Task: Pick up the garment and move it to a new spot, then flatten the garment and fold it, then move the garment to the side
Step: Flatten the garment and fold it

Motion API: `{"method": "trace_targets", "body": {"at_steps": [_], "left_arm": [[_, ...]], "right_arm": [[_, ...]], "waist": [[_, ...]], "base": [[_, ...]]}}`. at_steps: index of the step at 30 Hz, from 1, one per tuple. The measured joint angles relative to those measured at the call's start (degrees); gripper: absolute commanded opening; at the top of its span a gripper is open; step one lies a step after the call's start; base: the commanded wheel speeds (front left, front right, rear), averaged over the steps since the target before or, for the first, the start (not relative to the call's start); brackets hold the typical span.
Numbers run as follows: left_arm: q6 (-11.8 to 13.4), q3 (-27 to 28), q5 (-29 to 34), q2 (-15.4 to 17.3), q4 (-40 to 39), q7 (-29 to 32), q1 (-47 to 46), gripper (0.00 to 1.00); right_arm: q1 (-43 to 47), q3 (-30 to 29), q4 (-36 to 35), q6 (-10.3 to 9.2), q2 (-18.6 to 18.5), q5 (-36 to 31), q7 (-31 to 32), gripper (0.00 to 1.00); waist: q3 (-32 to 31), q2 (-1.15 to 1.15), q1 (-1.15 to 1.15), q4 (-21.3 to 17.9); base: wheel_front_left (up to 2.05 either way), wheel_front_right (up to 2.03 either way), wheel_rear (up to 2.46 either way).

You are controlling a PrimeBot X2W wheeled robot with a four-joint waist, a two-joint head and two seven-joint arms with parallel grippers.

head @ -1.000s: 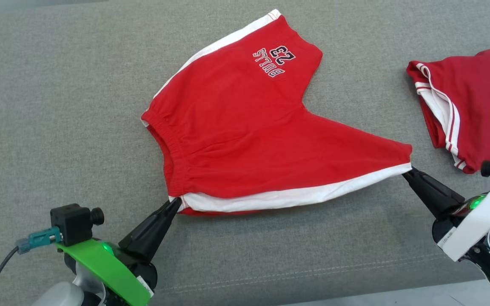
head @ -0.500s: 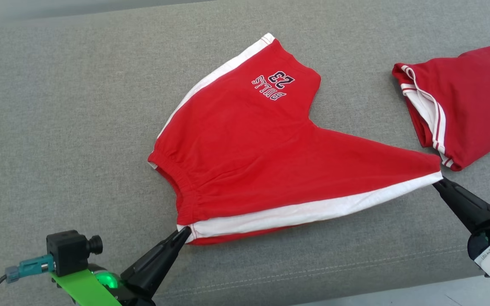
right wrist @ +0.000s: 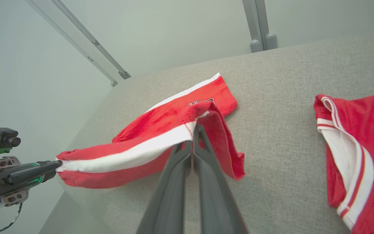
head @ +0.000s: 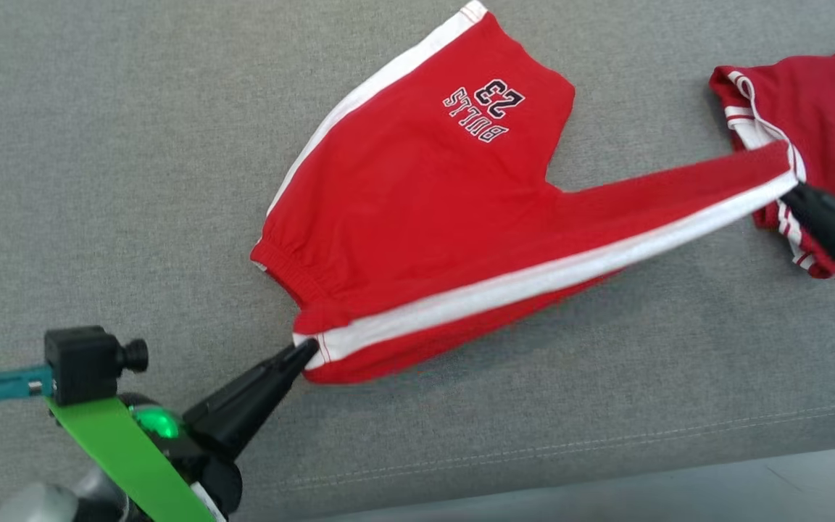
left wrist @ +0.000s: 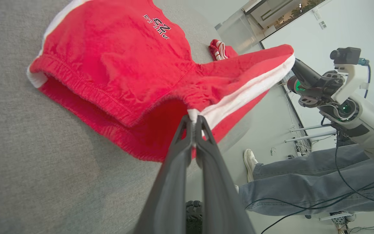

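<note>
The garment is a pair of red shorts with white side stripes and "BULLS 23" lettering. Its far half lies on the grey cushion. Its near side hangs taut in the air between my two grippers. My left gripper is shut on the waistband corner at the white stripe, and its closed fingertips pinch the cloth in the left wrist view. My right gripper is shut on the leg hem's corner, shown close up in the right wrist view. The shorts' waist gapes open beside the left grip.
A second red garment with white stripes lies at the far right, just behind my right gripper. The cushion's front edge runs along the bottom. A person's jeans-clad legs and white shoe are beside the cushion.
The near side of the shorts has risen off the cushion and now stretches taut. My right gripper has moved up and away with the leg hem, toward the second garment. The camera has shifted too.
</note>
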Motion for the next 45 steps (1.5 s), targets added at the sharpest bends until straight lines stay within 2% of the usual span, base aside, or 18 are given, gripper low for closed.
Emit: {"method": "trace_targets", "body": {"at_steps": [7, 13, 18, 28, 33, 37, 38, 39, 40, 41, 42, 43, 44, 45], "left_arm": [[1.8, 4.6, -7.0, -0.4, 0.1, 4.4, -9.4, 0.0], [3.7, 6.1, -10.3, -0.8, 4.2, 9.1, -17.5, 0.0], [4.4, 6.0, -13.0, -3.3, 8.1, 12.6, -23.8, 0.0], [5.4, 5.6, -13.2, -7.6, 15.2, 16.0, -34.5, 0.0], [5.5, 5.1, -13.3, -10.3, 19.0, 16.8, -38.6, 0.0], [5.4, 4.7, -13.2, -12.1, 21.6, 16.9, -41.2, 0.02], [5.2, 4.6, -13.2, -12.5, 22.0, 16.9, -41.9, 0.15], [4.9, 4.5, -13.2, -13.1, 22.6, 16.9, -42.6, 0.26], [4.4, 4.3, -13.2, -13.5, 23.1, 17.1, -43.1, 0.39], [4.0, 4.0, -13.2, -13.7, 23.6, 17.2, -43.5, 0.49], [3.6, 3.7, -13.2, -14.2, 24.1, 17.2, -43.9, 0.49], [3.2, 3.7, -13.2, -14.6, 24.6, 17.2, -44.2, 0.51], [2.6, 3.6, -13.1, -15.4, 25.7, 17.2, -44.5, 0.55], [2.3, 3.3, -13.1, -15.6, 26.2, 17.2, -44.6, 1.0]], "right_arm": [[-11.2, -3.3, 1.1, -0.69, -0.6, 3.1, 7.6, 0.0], [-19.3, -3.4, 3.0, -2.74, 1.3, 3.4, 14.5, 0.0], [-25.5, -3.4, 4.9, -4.72, 2.5, 3.3, 19.2, 0.0], [-40.2, -3.2, 6.9, -6.7, 5.2, -2.8, 27.1, 0.0], [-46.5, -2.2, 8.7, -6.75, 6.8, -6.0, 30.6, 0.0], [-48.6, 0.8, 11.7, -6.73, 10.2, -8.7, 32.5, 0.0], [-48.9, 1.4, 12.5, -6.72, 11.2, -9.2, 32.5, 0.18], [-49.2, 1.9, 13.5, -6.69, 12.1, -10.0, 32.5, 0.44], [-49.6, 2.5, 14.6, -6.66, 12.7, -10.9, 32.5, 0.89], [-50.0, 2.8, 15.5, -6.62, 13.2, -11.7, 32.5, 1.0], [-50.4, 3.0, 16.2, -6.51, 13.6, -12.4, 32.4, 0.91], [-51.0, 3.0, 16.9, -6.16, 13.9, -12.9, 32.1, 0.76], [-52.1, 3.2, 18.6, -5.84, 14.9, -13.6, 31.5, 0.67], [-52.3, 3.3, 19.3, -5.54, 15.5, -14.0, 31.4, 0.75]], "waist": [[5.1, 0.0, 0.0, 1.6], [9.7, 0.0, 0.0, 3.6], [13.5, 0.0, 0.0, 5.5], [21.6, 0.0, 0.01, 9.5], [25.7, 0.0, 0.01, 11.2], [28.5, 0.0, 0.01, 12.7], [29.1, 0.0, 0.01, 13.0], [29.5, 0.0, 0.01, 13.4], [29.8, 0.0, 0.01, 13.8], [30.1, 0.0, 0.01, 14.2], [30.2, 0.0, 0.01, 14.5], [30.3, 0.01, 0.0, 14.8], [30.2, 0.0, 0.0, 15.2], [30.0, 0.0, 0.0, 15.3]], "base": [[0.0, 0.0, 0.0], [0.0, 0.0, 0.0], [0.0, 0.0, 0.0], [0.0, 0.0, 0.0], [0.0, 0.0, 0.0], [0.0, 0.0, 0.0], [0.0, 0.0, 0.0], [0.0, 0.0, 0.0], [0.0, 0.0, 0.0], [0.0, 0.0, 0.0], [0.0, 0.0, 0.0], [0.0, 0.0, 0.0], [0.0, 0.0, 0.0], [0.0, 0.0, 0.0]]}}
